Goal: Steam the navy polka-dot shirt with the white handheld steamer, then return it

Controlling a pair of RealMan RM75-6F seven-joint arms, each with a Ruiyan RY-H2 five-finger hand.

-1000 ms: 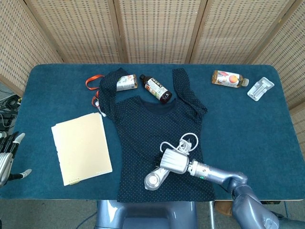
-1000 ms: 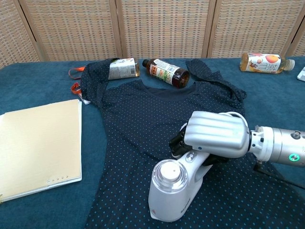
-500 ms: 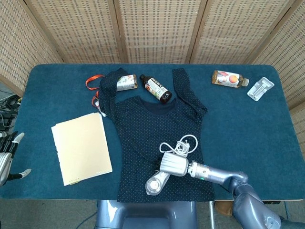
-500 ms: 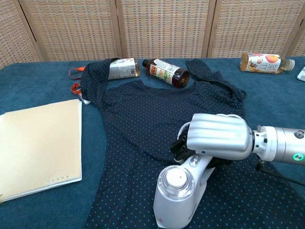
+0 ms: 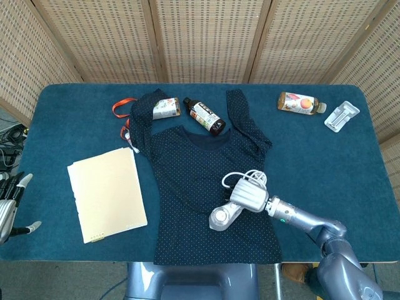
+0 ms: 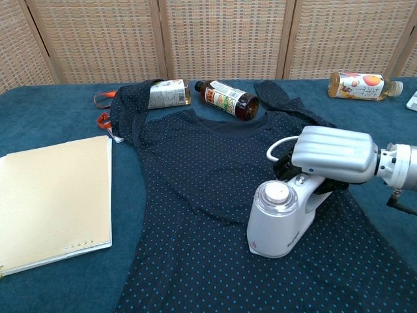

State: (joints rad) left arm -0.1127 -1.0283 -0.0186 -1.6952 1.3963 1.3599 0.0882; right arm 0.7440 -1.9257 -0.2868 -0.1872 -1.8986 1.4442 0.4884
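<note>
Your right hand (image 6: 333, 155) is wrapped around the handle of the white handheld steamer (image 6: 280, 218), fingers closed over it, and in the chest view it sits right of centre with the steamer's round head hanging just below and left of the hand. The steamer rests on the navy polka-dot shirt (image 6: 215, 195), down on the lower right part of the body panel, and a loop of white cord (image 5: 240, 180) curls just above the hand in the head view. The shirt lies spread flat across the middle of the blue table (image 5: 325, 162), neckline toward the top of the frame, both sleeves thrown upward. At the upper centre a dark brown bottle (image 5: 207, 115) lies on its side just above the collar, and a pale labelled bottle (image 5: 166, 109) lies beside it, against the left sleeve. An orange strap (image 5: 122, 107) shows at the upper left, near that sleeve. A cream folder (image 5: 107, 192) lies to the left of the shirt, just apart from it. At the upper right you have an orange juice bottle (image 5: 300, 103) on its side and a small clear plastic tray (image 5: 341, 116) next to it. Your left hand (image 5: 11, 203) is at the far left edge of the head view, off the table, fingers apart and holding nothing.
</note>
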